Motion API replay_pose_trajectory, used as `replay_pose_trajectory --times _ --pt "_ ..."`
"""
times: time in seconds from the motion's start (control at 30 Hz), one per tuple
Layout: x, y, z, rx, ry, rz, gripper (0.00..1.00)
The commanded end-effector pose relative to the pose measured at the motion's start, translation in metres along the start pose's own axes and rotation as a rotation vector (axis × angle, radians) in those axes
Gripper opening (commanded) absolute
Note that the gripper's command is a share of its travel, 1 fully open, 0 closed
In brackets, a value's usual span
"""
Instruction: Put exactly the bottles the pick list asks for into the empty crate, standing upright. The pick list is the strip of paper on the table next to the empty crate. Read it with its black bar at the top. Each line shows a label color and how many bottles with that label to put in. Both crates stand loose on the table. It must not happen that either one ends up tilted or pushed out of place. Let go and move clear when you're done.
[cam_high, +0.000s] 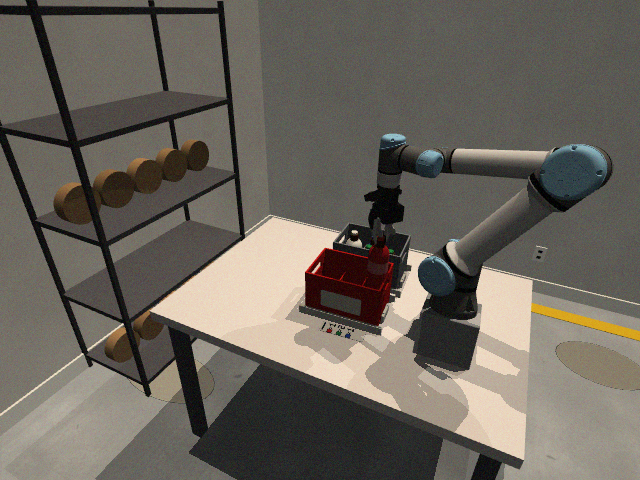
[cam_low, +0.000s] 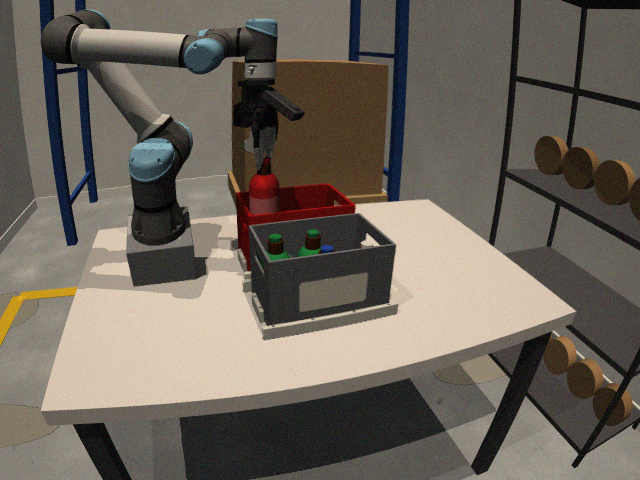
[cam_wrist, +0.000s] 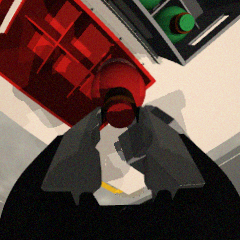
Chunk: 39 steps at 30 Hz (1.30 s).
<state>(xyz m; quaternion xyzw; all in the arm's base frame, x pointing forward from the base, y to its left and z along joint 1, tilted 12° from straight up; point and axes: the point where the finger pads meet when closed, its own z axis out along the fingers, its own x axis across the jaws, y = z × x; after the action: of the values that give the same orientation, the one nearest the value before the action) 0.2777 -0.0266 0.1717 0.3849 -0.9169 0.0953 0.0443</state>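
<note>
My gripper (cam_high: 381, 234) (cam_low: 263, 163) (cam_wrist: 119, 108) is shut on the neck of a red bottle (cam_high: 378, 253) (cam_low: 264, 187) (cam_wrist: 120, 82). The bottle is upright at the end of the red crate (cam_high: 312, 290) (cam_low: 241, 232) (cam_wrist: 20, 70) nearest the robot base; its lower part is hidden by the walls. The other compartments seen look empty. The grey crate (cam_low: 279, 289) (cam_high: 399, 268) holds two green bottles (cam_low: 275, 248) (cam_low: 310, 245), a blue-capped one (cam_low: 326, 249) and a white-capped one (cam_high: 354, 239) (cam_low: 367, 243). The pick list (cam_high: 338, 330) shows red, green and blue dots; its numbers are too small to read.
The crates stand close together, with pale strips (cam_high: 338, 319) (cam_low: 330, 322) along their bases. The robot's base block (cam_high: 445, 338) (cam_low: 161, 263) stands beside them on the table (cam_high: 232, 289) (cam_low: 439, 310). A shelf rack (cam_high: 155, 206) stands past the table's far end from the base.
</note>
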Motion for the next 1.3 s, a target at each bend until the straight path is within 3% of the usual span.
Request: replay_pose_trajectory --times 0.0,1.27 --pt "-0.001 -0.002 0.005 0.004 -0.003 0.001 0.00" --pt "-0.001 -0.002 0.039 0.003 -0.003 0.001 0.00"
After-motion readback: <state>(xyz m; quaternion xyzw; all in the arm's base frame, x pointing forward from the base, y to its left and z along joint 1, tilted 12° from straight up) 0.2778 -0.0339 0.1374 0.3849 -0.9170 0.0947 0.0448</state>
